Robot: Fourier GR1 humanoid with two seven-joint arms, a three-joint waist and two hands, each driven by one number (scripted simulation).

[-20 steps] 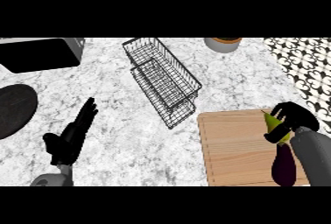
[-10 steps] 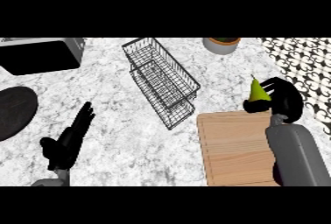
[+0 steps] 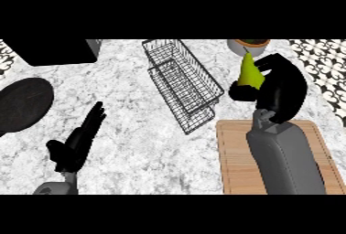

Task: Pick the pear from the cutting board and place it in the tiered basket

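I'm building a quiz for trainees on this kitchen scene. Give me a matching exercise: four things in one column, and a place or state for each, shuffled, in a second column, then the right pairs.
Things:
1. pear
2. tiered basket
3. cutting board
4. left hand

Places or states:
A. open, fingers straight, at the view's lower left
B. held in the right hand, off the board
C. wire, nothing in it, top centre
D. wooden, lower right, partly under the right forearm

Pairs: 1-B, 2-C, 3-D, 4-A
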